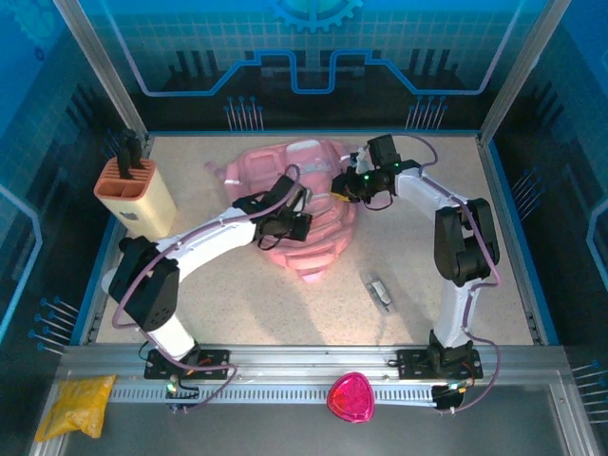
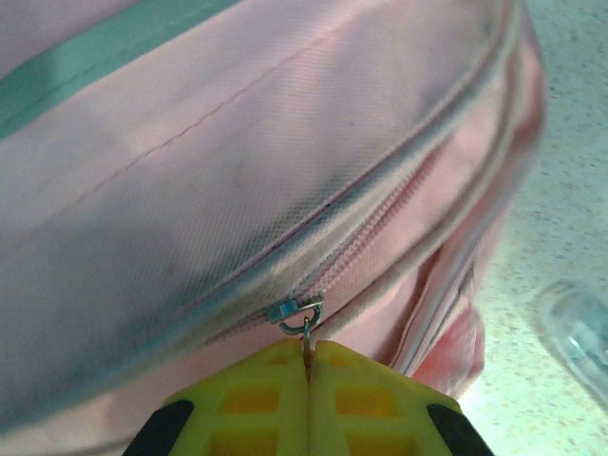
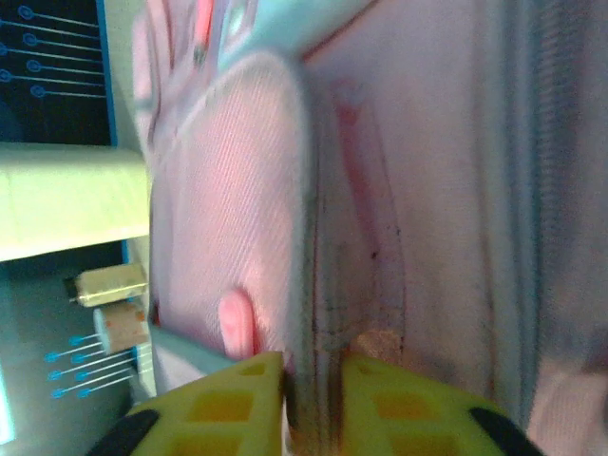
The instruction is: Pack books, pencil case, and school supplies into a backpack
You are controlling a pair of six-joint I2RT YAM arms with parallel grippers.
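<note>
The backpack (image 1: 318, 249) is laid at the middle back of the table (image 1: 266, 309), its rear edge close to the back wall (image 1: 313, 95). Its zip pull (image 2: 302, 315) is pinched in the fully closed left gripper (image 2: 309, 350). A ridge of the backpack is clamped between the barely parted fingers of the right gripper (image 3: 313, 370). Bare table is seen in front, where the small grey piece (image 1: 380, 291) is lying.

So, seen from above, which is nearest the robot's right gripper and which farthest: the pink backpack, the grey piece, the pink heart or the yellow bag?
From the right gripper:
1. pink backpack: touching it, at the table's back.
2. grey piece: on the table, nearer the bases.
3. pink heart: on the front ledge.
4. yellow bag: front left corner.
</note>
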